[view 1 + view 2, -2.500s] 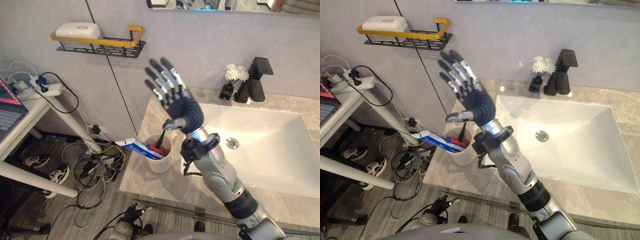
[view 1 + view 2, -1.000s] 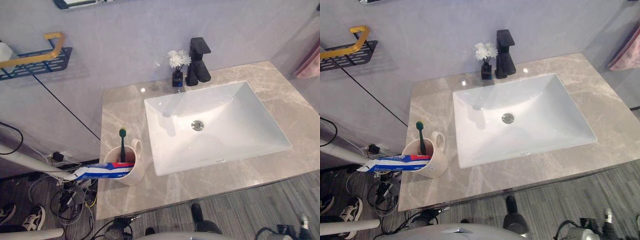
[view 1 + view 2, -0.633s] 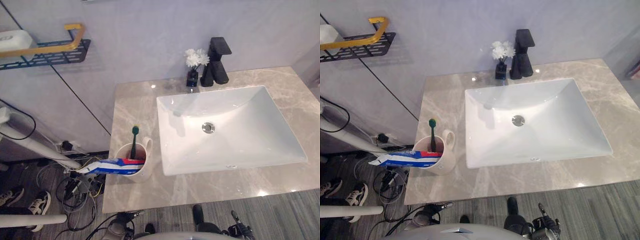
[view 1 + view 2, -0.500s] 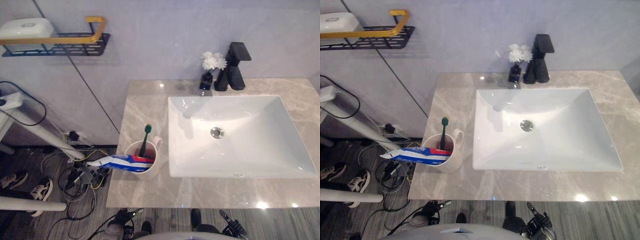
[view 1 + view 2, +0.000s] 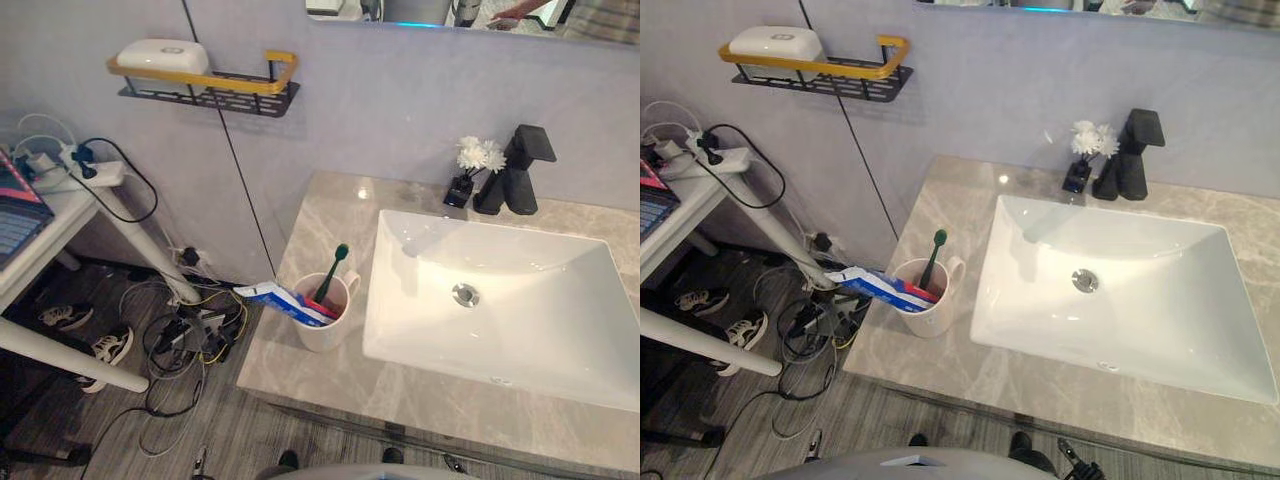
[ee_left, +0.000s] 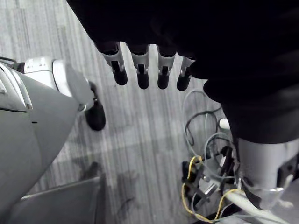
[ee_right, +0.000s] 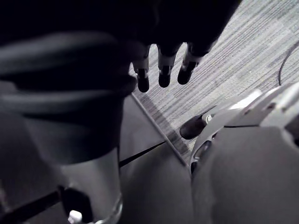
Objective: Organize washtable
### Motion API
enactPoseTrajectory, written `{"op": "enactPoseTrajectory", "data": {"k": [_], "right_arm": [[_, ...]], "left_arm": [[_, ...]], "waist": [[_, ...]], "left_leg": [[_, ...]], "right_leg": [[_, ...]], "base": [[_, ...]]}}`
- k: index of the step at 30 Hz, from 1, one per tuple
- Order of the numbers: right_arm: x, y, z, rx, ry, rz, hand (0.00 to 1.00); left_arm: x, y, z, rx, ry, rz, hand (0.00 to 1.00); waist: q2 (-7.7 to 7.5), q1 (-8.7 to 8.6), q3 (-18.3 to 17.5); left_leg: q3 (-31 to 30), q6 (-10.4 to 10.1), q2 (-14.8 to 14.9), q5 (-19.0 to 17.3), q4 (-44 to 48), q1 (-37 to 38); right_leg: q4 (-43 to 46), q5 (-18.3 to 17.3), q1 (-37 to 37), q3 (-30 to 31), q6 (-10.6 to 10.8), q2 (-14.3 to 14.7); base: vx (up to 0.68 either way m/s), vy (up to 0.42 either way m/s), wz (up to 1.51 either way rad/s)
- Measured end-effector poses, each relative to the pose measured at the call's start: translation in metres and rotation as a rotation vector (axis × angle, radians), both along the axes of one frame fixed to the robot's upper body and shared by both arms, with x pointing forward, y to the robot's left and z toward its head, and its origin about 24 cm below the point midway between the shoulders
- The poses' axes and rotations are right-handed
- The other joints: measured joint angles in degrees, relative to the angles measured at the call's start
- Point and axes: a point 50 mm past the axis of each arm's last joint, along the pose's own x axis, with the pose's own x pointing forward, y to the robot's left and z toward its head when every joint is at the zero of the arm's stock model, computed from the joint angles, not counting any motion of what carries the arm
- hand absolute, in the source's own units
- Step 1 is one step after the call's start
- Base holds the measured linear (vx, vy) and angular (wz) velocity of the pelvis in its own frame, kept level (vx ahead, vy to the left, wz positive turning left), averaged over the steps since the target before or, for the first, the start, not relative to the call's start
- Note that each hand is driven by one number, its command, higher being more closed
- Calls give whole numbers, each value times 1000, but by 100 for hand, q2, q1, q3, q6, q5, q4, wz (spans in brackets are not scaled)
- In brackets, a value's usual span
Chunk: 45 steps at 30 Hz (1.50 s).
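Observation:
A cream mug [image 5: 325, 322] stands on the marble countertop [image 5: 322, 212] near its front left corner, left of the white sink basin [image 5: 500, 300]. A green toothbrush [image 5: 333, 268] stands upright in the mug. A blue, white and red toothpaste tube [image 5: 280, 298] lies tilted in it and sticks out past the counter's left edge. My left hand [image 6: 142, 74] hangs over the grey floor with straight fingers and holds nothing. My right hand [image 7: 163, 70] also hangs low over the floor, fingers straight and empty.
A black faucet [image 5: 518, 170] and a small black vase of white flowers [image 5: 472, 165] stand behind the basin. A black and yellow wall shelf [image 5: 210, 88] carries a white soap box [image 5: 162, 55]. A white table [image 5: 60, 210] and tangled cables [image 5: 190, 330] lie left of the counter.
My right hand, raised open above the mug 2.5 s ago, has dropped to the bottom edge of the eye views. The camera swung right and back left; the mug and its contents have not moved.

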Motion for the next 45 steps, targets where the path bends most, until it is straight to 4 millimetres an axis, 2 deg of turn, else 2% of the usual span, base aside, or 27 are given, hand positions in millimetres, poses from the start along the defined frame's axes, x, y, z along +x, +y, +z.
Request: {"op": "enactPoseTrajectory", "data": {"k": [5, 7, 8, 9, 10, 11, 12, 14, 15, 16, 17, 18, 21, 22, 25, 31, 39, 42, 43, 45], "right_arm": [[-5, -3, 0, -5, 4, -47, 0], [-16, -3, 0, -6, 25, -64, 0], [-18, -3, 0, -7, 30, -65, 0], [-19, -3, 0, -7, 33, -63, 0], [-18, -3, 0, -8, 32, -59, 0], [-17, -3, 0, -10, 31, -42, 0], [-17, -2, 0, -10, 31, -34, 0], [-20, -2, 0, -9, 40, -27, 0], [-21, -2, 0, -9, 43, -26, 0], [-25, -1, 0, -8, 53, -19, 0], [-26, -1, -1, -8, 55, -18, 0], [-28, 0, -1, -6, 59, -16, 0], [-29, 0, 0, -6, 55, -13, 0], [-30, 0, 0, -7, 55, -13, 0], [-31, 0, 0, -5, 52, -12, 0], [-31, 0, 0, -8, 39, -8, 0], [-32, 0, 0, 2, 31, -4, 0], [-32, 0, 0, 3, 31, -7, 0], [-38, -1, 0, 4, 36, -28, 0], [-38, -1, 0, 7, 34, -28, 0]], "left_arm": [[14, 23, 12, 117, -147, 252, 0], [36, 49, 39, 266, -337, 404, 0], [39, 56, 47, 310, -380, 426, 0], [47, 70, 66, 401, -457, 457, 0], [51, 77, 76, 440, -502, 476, 0], [57, 90, 104, 546, -609, 520, 0], [58, 95, 115, 601, -627, 515, 0], [66, 105, 155, 771, -699, 476, 0], [67, 105, 165, 814, -718, 466, 0], [74, 104, 187, 909, -763, 427, 0], [75, 104, 191, 923, -770, 420, 0], [81, 102, 208, 979, -817, 398, 0], [94, 89, 249, 1121, -941, 301, 0], [99, 81, 263, 1159, -1001, 268, 100], [105, 64, 289, 1227, -1123, 218, 100], [104, 53, 310, 1312, -1205, 165, 100], [107, 45, 317, 1312, -1273, 95, 100], [111, 36, 322, 1304, -1336, 30, 100], [111, 24, 326, 1284, -1406, -88, 100], [111, 20, 324, 1263, -1418, -146, 100]], "waist": [[-2, 10, -47], [8, 99, -160], [8, 139, -190], [7, 156, -228], [9, 156, -241], [16, 162, -331], [19, 165, -342], [26, 180, -411], [47, 194, -431], [17, 297, -480], [18, 314, -482], [2, 332, -495], [-30, 406, -515], [-29, 443, -516], [-21, 465, -515], [-17, 469, -531], [-57, 484, -559], [-49, 484, -554], [-47, 473, -551], [-36, 498, -551]], "left_leg": [[0, 8, 10, 14, 9, 15], [4, 61, 15, -21, -30, -34], [9, 83, 17, -36, -33, -40], [19, 99, 19, -47, -33, -43], [26, 105, 19, -52, -34, -44], [69, 119, 16, -64, -38, -85], [71, 119, 13, -64, -37, -88], [64, 84, 7, -42, 7, -75], [67, 86, 3, -44, 10, -90], [74, 98, -10, -51, 22, -91], [73, 100, -14, -53, 29, -89], [73, 106, -37, -56, 49, -88], [74, 113, -66, -61, 91, -91], [85, 113, -71, -61, 110, -97], [142, 129, -73, -73, 182, -106], [229, 144, -70, -111, 272, -170], [219, 144, -85, -111, 324, -271], [191, 144, -95, -111, 363, -300], [35, 144, -148, -109, 403, -375], [-57, 145, -178, -107, 438, -443]], "right_leg": [[110, -109, -14, -2, -7, -3], [143, -131, -75, 11, -8, 1], [161, -142, -95, 21, -7, 2], [202, -172, -123, 53, -6, 4], [208, -180, -131, 68, -6, 3], [218, -183, -203, 115, -5, 0], [231, -191, -211, 121, -5, -2], [391, -306, -270, 133, 22, -24], [471, -334, -322, 149, 48, -33], [718, -474, -428, 180, 68, -69], [759, -498, -441, 186, 63, -78], [928, -589, -498, 231, 42, -106], [1197, -752, -573, 258, 39, -154], [1276, -798, -602, 264, 36, -165], [1374, -868, -619, 268, 19, -174], [1562, -983, -720, 265, 44, -187], [1663, -995, -812, 262, 59, -207], [1706, -1018, -821, 227, 68, -223], [1800, -1107, -820, 64, 89, -305], [1801, -1118, -817, -22, 97, -331]], "base": [[-48, 11, 1], [-16, 5, 0], [8, 1, -3], [11, 2, -3], [31, 4, -10], [41, 3, -9], [63, 0, -6], [83, -10, 2], [104, -15, 0], [69, -9, 1], [78, -9, 6], [55, -12, 9], [46, -17, 10], [17, -18, 5], [0, 0, 0], [-22, 8, 1], [-14, 12, 3], [-18, -2, 14], [-16, -1, 44], [2, 0, 34]]}}
